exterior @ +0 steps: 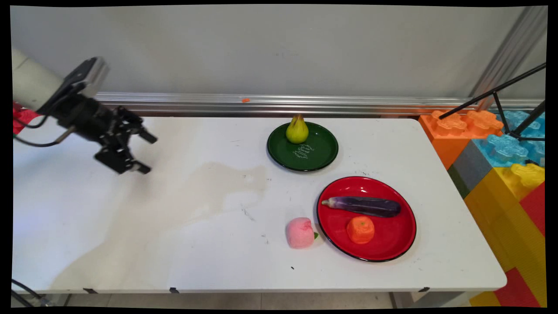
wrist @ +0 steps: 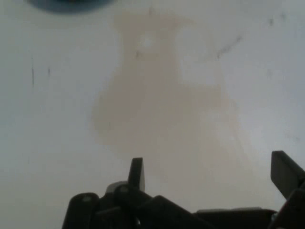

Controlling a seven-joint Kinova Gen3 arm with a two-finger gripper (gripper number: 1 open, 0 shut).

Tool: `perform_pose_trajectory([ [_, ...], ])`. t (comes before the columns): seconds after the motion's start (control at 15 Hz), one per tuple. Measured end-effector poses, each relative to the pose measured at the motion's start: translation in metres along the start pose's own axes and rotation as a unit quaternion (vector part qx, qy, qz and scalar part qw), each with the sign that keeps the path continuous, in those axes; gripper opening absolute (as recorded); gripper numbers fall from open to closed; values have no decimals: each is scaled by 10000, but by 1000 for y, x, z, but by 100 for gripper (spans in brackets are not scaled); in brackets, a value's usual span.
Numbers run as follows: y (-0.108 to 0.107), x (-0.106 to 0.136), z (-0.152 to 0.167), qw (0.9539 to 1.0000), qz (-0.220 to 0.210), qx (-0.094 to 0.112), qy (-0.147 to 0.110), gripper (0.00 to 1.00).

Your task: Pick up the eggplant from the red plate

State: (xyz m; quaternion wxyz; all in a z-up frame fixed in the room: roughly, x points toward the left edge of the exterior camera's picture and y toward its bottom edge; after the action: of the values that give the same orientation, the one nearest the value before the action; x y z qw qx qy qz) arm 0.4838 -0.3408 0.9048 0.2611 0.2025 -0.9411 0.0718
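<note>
Hanging above the left part of the table [exterior: 130,226] with nothing between its fingers, the gripper [exterior: 146,153] stood wide open, its two fingertips well apart, one higher and one lower in the main view. In the hand view the fingers [wrist: 136,172] rose at either side of a bare stretch of tabletop marked by a pale tan stain [wrist: 162,109], which lay straight ahead of the jaws and below them. Nothing was touched or held; every object sat well away from the jaws, off toward the table's right half. As a judgement only, any approach from here would do best with the jaws kept this wide and brought down squarely over an object, since the round, soft-looking pieces could roll or squash under an off-centre pinch. Nearest to the jaws in that direction was a green plate [exterior: 322,155] holding a pear [exterior: 297,130] upright near its far rim. Farther out a pink fruit [exterior: 300,233] lay on the bare table, just beside a red plate [exterior: 392,244]. That plate held an eggplant [exterior: 362,206] lying crosswise and an orange [exterior: 360,229] close in front of it.
</note>
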Motion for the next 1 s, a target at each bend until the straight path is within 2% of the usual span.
perform_pose_trajectory([
  [0.67, 2, 138, 72, 9982, 131, 121, 568, 100],
  [1.0, 4, 192, 115, 9967, 189, 54, 788, 100],
])
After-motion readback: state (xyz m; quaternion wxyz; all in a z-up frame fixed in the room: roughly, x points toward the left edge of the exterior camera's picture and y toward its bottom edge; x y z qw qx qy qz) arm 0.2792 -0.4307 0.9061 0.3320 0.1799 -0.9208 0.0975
